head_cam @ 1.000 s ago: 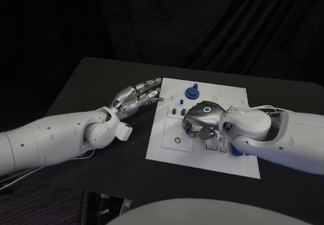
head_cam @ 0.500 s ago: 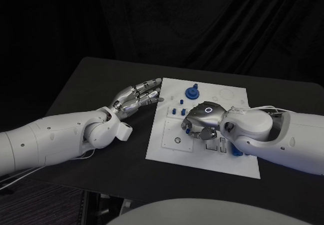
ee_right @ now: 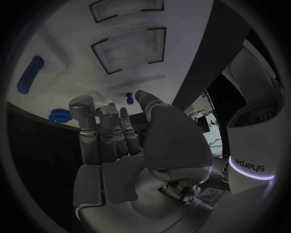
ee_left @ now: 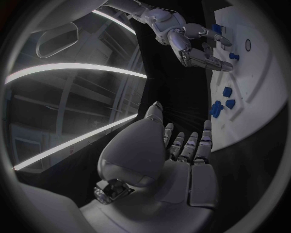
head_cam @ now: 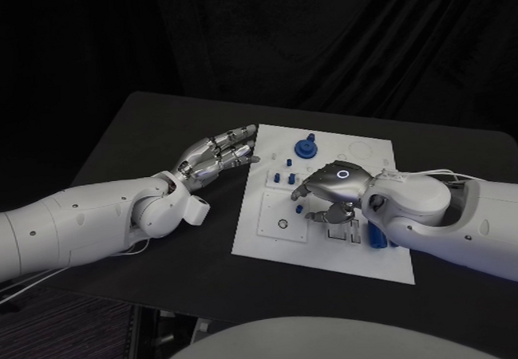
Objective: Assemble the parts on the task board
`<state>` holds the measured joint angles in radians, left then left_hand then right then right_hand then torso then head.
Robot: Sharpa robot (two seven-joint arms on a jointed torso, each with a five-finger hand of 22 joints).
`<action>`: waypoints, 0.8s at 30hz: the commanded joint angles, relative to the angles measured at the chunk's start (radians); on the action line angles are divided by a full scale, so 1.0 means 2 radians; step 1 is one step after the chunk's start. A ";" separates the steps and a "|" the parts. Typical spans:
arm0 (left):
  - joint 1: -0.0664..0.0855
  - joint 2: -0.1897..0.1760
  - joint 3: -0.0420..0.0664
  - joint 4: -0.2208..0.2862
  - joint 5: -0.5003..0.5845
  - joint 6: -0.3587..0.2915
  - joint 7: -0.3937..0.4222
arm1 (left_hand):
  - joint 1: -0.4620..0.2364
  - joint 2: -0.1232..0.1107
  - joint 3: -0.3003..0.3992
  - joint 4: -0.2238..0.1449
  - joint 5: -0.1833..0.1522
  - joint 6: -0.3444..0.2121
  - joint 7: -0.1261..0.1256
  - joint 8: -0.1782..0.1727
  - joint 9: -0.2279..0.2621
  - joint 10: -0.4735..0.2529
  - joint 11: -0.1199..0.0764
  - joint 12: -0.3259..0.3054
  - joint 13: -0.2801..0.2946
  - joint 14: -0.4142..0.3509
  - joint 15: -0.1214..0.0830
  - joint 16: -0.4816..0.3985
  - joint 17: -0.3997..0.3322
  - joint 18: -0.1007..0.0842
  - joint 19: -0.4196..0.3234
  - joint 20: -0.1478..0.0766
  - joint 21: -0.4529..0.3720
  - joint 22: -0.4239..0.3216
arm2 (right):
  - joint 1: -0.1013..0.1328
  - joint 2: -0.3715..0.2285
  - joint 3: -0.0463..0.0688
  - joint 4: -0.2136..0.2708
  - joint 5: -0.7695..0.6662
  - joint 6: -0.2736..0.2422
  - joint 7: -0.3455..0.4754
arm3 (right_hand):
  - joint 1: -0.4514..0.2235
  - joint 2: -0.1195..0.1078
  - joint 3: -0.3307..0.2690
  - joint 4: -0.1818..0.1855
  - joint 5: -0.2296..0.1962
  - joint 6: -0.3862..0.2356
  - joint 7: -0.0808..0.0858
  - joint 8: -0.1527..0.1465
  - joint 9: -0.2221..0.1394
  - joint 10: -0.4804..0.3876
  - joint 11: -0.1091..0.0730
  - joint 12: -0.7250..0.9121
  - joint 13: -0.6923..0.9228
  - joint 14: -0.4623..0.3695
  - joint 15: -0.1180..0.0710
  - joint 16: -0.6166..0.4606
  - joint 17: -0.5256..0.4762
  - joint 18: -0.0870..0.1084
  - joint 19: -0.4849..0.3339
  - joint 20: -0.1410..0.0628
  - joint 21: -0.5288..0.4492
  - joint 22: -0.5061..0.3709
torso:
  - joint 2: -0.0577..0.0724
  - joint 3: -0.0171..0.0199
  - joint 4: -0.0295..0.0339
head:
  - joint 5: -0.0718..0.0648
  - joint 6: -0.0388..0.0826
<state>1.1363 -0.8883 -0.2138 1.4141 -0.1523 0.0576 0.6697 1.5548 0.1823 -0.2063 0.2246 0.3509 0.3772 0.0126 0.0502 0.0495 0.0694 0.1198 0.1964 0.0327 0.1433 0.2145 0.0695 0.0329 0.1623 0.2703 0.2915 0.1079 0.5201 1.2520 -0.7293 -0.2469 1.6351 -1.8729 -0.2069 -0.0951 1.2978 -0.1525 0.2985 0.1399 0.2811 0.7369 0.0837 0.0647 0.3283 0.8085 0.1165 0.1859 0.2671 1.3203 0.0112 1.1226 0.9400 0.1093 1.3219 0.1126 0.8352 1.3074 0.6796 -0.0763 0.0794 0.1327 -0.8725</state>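
Beneath right hand [ee_right: 130,145] (wrist view), blue parts [ee_right: 60,115]

You see a black table [head_cam: 153,128] set against a black curtain [head_cam: 322,41] hanging in folds behind it. To your left, beneath the table's edge, a dark floor [head_cam: 59,332] shows.

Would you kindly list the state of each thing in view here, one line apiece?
Left hand: holds nothing, fingers stretched out, at the task board's left edge.
Right hand: over the board's middle, fingers curled downward; whether it holds a part cannot be told.
Task board: flat on the black table.
Round blue part: lying flat at the board's far side.
Long blue part: lying flat on the board by the right arm.
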 commanded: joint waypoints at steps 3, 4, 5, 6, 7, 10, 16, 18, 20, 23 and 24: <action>-0.001 -0.003 0.000 0.003 -0.001 0.002 0.008 | 0.002 0.005 0.000 -0.003 0.002 -0.001 0.000 -0.003 0.000 0.000 0.003 -0.002 0.000 0.000 0.003 0.003 0.000 -0.010 -0.002 0.001 -0.003 -0.002 | 0.021 -0.024 0.001 0.017 0.010 -0.037 -0.012 | 0.012 0.000 -0.008 0.003 0.002 0.002 -0.001 0.003 -0.003 -0.013 0.000 0.004 0.000 -0.002 -0.001 0.001 0.002 0.007 -0.001 0.001 0.000 0.050 | 0.000 -0.0001 -0.0001 | -0.003 0.000; -0.001 -0.004 0.000 0.004 -0.001 0.001 0.009 | 0.002 0.005 0.000 -0.003 0.002 -0.002 0.000 -0.003 0.000 0.000 0.003 -0.002 0.000 0.000 0.002 0.003 0.000 -0.010 -0.002 0.001 -0.003 -0.003 | 0.028 -0.033 0.001 0.022 0.013 -0.032 -0.016 | 0.013 0.000 -0.009 0.005 0.002 0.002 -0.002 0.003 -0.004 -0.016 0.000 0.004 0.000 0.000 -0.001 0.004 0.005 0.006 0.002 0.001 0.005 0.051 | 0.000 0.0001 -0.0004 | -0.004 0.000; -0.001 -0.005 0.000 0.005 -0.001 0.000 0.010 | 0.002 0.005 0.000 -0.003 0.002 -0.001 0.000 -0.003 0.000 0.001 0.003 -0.001 0.000 0.000 0.002 0.003 0.000 -0.010 -0.003 0.001 -0.003 -0.004 | 0.034 -0.042 0.001 0.026 0.016 -0.025 -0.021 | 0.015 0.000 -0.012 0.009 0.002 0.001 -0.003 0.002 -0.005 -0.022 -0.001 0.004 -0.001 0.002 -0.002 0.007 0.007 0.006 0.003 0.001 0.007 0.052 | 0.000 0.0002 -0.0007 | -0.004 0.000; -0.001 -0.006 0.000 0.005 -0.001 -0.002 0.011 | 0.002 0.004 0.000 -0.004 0.002 0.000 0.000 -0.002 0.000 0.001 0.003 -0.001 0.000 -0.001 0.002 0.003 0.000 -0.010 -0.004 0.000 -0.004 -0.006 | 0.039 -0.051 0.001 0.029 0.018 -0.018 -0.025 | 0.017 -0.001 -0.018 0.016 0.003 -0.003 -0.003 0.001 -0.009 -0.031 -0.001 0.004 -0.003 0.003 -0.002 0.007 0.007 0.006 0.004 0.000 0.007 0.052 | 0.000 0.0002 -0.0006 | -0.005 0.000; -0.001 -0.006 0.000 0.006 -0.001 -0.003 0.012 | 0.002 0.004 0.000 -0.005 0.002 0.001 -0.001 -0.002 0.000 0.001 0.003 0.000 0.000 -0.001 0.001 0.003 0.000 -0.011 -0.005 0.000 -0.004 -0.007 | 0.043 -0.058 0.001 0.032 0.019 -0.014 -0.028 | 0.020 -0.003 -0.024 0.025 0.004 -0.007 -0.003 0.000 -0.014 -0.041 0.000 0.003 -0.006 0.004 -0.002 0.009 0.008 0.005 0.006 0.000 0.009 0.052 | 0.000 0.0002 -0.0005 | -0.006 0.000; -0.001 -0.007 0.000 0.007 -0.001 -0.008 0.016 | 0.003 0.003 -0.001 -0.006 0.002 0.003 -0.001 -0.001 0.001 0.002 0.002 0.002 0.000 -0.003 -0.002 0.002 -0.001 -0.011 -0.010 -0.001 -0.007 -0.014 | 0.052 -0.084 0.001 0.034 0.022 -0.008 -0.030 | 0.036 -0.008 -0.035 0.048 0.005 -0.009 -0.010 0.001 -0.024 -0.065 -0.003 -0.004 -0.019 0.012 -0.004 0.017 0.016 0.002 0.015 -0.001 0.026 0.056 | 0.000 0.0003 -0.0001 | -0.007 0.000; -0.001 -0.006 0.000 0.007 -0.001 -0.017 0.024 | 0.001 0.005 -0.006 -0.015 0.002 0.005 0.000 -0.001 0.001 0.004 0.006 0.008 0.001 -0.036 -0.018 -0.011 -0.006 -0.014 -0.072 -0.026 -0.031 -0.082 | 0.057 -0.116 0.000 0.022 0.046 0.004 -0.025 | 0.059 -0.017 -0.048 0.077 0.007 -0.019 -0.029 0.000 -0.042 -0.087 -0.008 -0.016 -0.045 0.021 -0.008 0.025 0.026 0.000 0.024 -0.006 0.044 0.060 | 0.001 0.0002 0.0002 | -0.009 0.000; -0.001 -0.006 0.000 0.007 -0.001 -0.020 0.027 | 0.001 0.005 -0.008 -0.016 0.001 0.007 0.000 0.000 0.001 0.005 0.007 0.010 0.001 -0.042 -0.023 -0.014 -0.007 -0.020 -0.076 -0.037 -0.030 -0.086 | 0.056 -0.123 0.000 0.018 0.054 0.006 -0.024 | 0.061 -0.017 -0.049 0.077 0.007 -0.018 -0.025 0.000 -0.044 -0.083 -0.005 -0.014 -0.048 0.024 -0.007 0.030 0.032 -0.002 0.027 -0.006 0.049 0.062 | 0.001 -0.0005 0.0004 | -0.008 0.000; -0.001 -0.006 0.000 0.007 -0.001 -0.024 0.031 | 0.000 0.004 -0.010 -0.017 0.001 0.009 0.001 0.000 0.002 0.005 0.007 0.011 0.001 -0.046 -0.026 -0.016 -0.008 -0.024 -0.077 -0.044 -0.030 -0.088 | 0.054 -0.128 0.000 0.014 0.059 0.007 -0.023 | 0.060 -0.016 -0.050 0.077 0.007 -0.015 -0.024 0.001 -0.045 -0.080 -0.004 -0.013 -0.050 0.026 -0.007 0.032 0.035 -0.002 0.028 -0.005 0.052 0.062 | 0.001 -0.0016 0.0001 | -0.009 0.000; -0.001 -0.006 0.000 0.006 -0.001 -0.031 0.038 | -0.004 0.001 -0.016 -0.017 0.001 0.017 0.002 0.001 0.003 0.007 0.007 0.016 0.001 -0.058 -0.041 -0.023 -0.011 -0.033 -0.108 -0.068 -0.041 -0.161 | 0.051 -0.135 0.000 0.009 0.063 0.007 -0.023 | 0.057 -0.012 -0.050 0.077 0.006 -0.007 -0.019 0.003 -0.050 -0.059 -0.001 -0.003 -0.055 0.030 -0.005 0.037 0.039 -0.003 0.032 -0.004 0.060 0.064 | 0.002 -0.0014 -0.0006 | -0.010 0.000; -0.001 -0.005 0.000 0.005 -0.001 -0.033 0.040 | -0.006 -0.001 -0.019 -0.017 0.000 0.019 0.002 0.001 0.003 0.007 0.005 0.016 0.001 -0.062 -0.045 -0.026 -0.012 -0.036 -0.122 -0.074 -0.046 -0.199 | 0.050 -0.136 0.000 0.008 0.064 0.006 -0.023 | 0.055 -0.010 -0.048 0.076 0.005 -0.005 -0.016 0.003 -0.053 -0.047 -0.001 0.001 -0.057 0.032 -0.005 0.039 0.042 -0.004 0.034 -0.003 0.064 0.065 | 0.002 -0.0012 -0.0008 | -0.010 0.000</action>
<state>1.1359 -0.9012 -0.2139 1.4241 -0.1523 0.0201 0.6760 1.5546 0.1820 -0.2386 0.1904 0.3510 0.4117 0.0142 0.0502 0.0547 0.0824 0.1327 0.2238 0.0343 0.0228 0.1263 0.0191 0.0085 0.0991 0.0365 0.1455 0.0188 0.1420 1.3560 -0.9986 -0.2478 1.6534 -1.7778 -0.2064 -0.1231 1.4111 -0.1821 0.2016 0.2897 0.2900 0.7252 0.0498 0.0651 0.2239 0.7088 0.1148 0.1860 0.1538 1.3796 0.0018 1.1969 1.0213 0.1093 1.3849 0.1071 0.9593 1.3073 0.6820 -0.0778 0.0793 0.1138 -0.8725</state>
